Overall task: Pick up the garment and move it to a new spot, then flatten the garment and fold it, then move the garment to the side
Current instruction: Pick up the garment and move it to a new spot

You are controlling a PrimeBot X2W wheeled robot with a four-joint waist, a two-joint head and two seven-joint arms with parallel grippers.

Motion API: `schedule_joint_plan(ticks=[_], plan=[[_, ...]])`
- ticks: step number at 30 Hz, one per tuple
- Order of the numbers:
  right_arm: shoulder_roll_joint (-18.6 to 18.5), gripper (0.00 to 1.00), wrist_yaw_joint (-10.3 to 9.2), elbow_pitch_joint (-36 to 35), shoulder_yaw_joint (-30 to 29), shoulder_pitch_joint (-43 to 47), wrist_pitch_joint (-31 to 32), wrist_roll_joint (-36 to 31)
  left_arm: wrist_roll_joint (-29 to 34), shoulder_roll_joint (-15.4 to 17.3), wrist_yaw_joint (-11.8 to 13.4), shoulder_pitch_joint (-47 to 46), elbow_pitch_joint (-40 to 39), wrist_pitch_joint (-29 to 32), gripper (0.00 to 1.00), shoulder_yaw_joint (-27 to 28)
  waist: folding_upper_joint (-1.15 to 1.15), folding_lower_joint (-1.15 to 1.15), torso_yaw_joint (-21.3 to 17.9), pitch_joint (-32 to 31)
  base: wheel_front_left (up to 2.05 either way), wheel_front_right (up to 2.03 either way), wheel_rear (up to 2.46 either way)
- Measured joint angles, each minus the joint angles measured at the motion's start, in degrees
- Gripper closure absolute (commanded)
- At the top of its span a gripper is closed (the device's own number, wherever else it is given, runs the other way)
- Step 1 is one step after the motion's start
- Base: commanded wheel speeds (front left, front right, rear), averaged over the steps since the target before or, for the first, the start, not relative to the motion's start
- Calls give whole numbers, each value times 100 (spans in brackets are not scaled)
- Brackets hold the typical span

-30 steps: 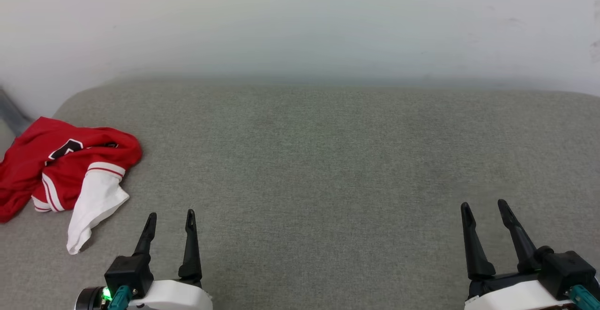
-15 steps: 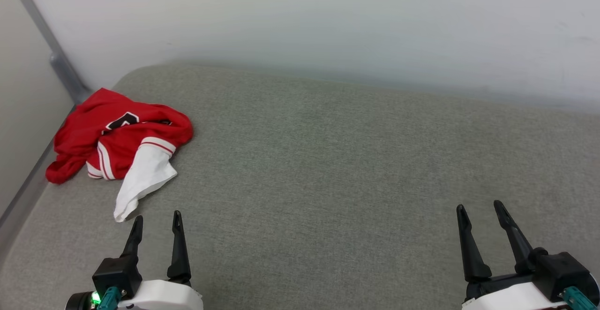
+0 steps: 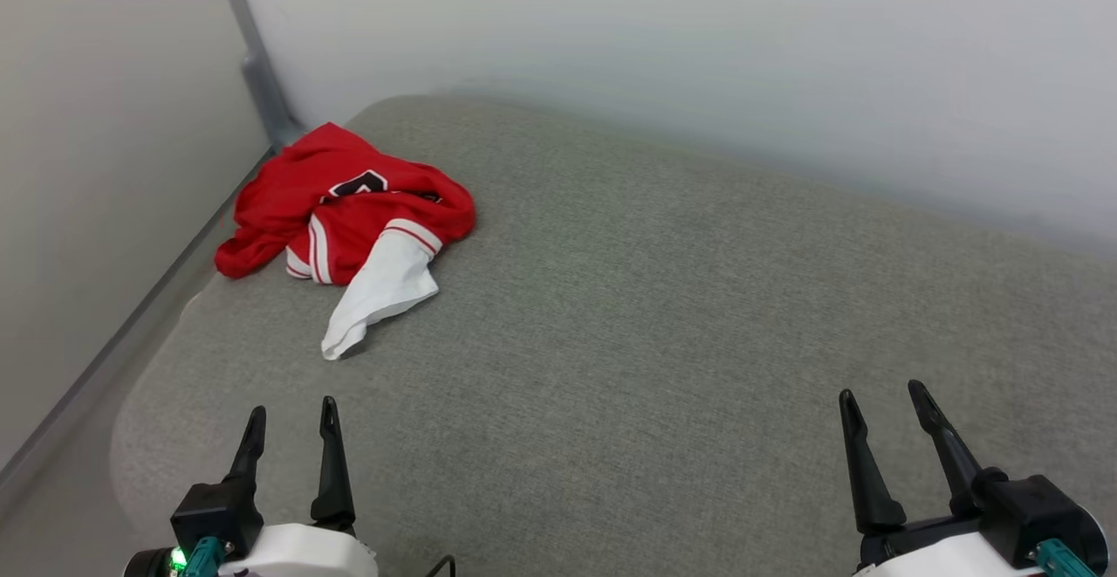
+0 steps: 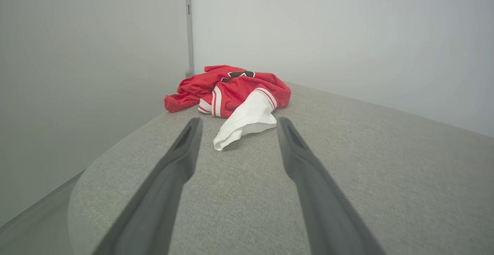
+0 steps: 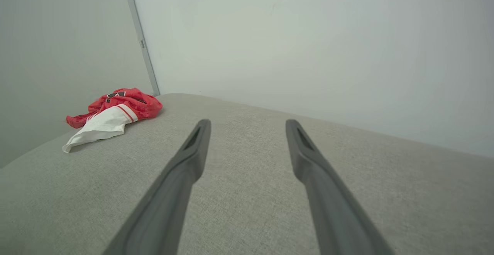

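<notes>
The garment (image 3: 349, 210) is a red jersey lying crumpled at the far left corner of a grey cushioned surface (image 3: 663, 315), one white sleeve trailing toward me and black lettering showing on top. My left gripper (image 3: 291, 412) hovers open near the front left, short of the sleeve tip, with nothing between its fingers. In the left wrist view the garment (image 4: 231, 93) lies straight ahead beyond the open left gripper (image 4: 236, 120). My right gripper (image 3: 880, 390) stands open at the front right, far from the cloth. The right wrist view has the garment (image 5: 115, 112) at its left, past the right gripper (image 5: 248, 122).
A pale wall (image 3: 698, 53) runs along the back of the cushion, and a second wall (image 3: 96, 167) closes the left side, with a grey corner strip (image 3: 257, 62) between them. The cushion's rounded left edge (image 3: 144, 402) drops to a narrow gap beside that wall.
The head view has swung to the left, bringing the garment toward the middle and revealing the left wall. Both grippers stay open and keep their places in the view.
</notes>
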Motion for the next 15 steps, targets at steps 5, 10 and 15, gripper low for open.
schedule_joint_plan(ticks=[5, 10, 15], plan=[[0, 0, 0, 0, 20, 2, 0, -18, -43, 0, 15, 25, -3, 0, 0, 16, 0, 0, 325, -16, 0, 0, 0], [0, 0, 0, 15, 36, 3, 1, -33, -51, 0, -3, 60, 11, 0, 0, 68, 0, 0, 573, -29, 0, 0, 0], [0, 0, 0, 16, 53, 3, 0, -42, -66, -1, -23, 64, 46, 0, 0, 100, 0, 0, 676, -33, 0, 0, 0]])
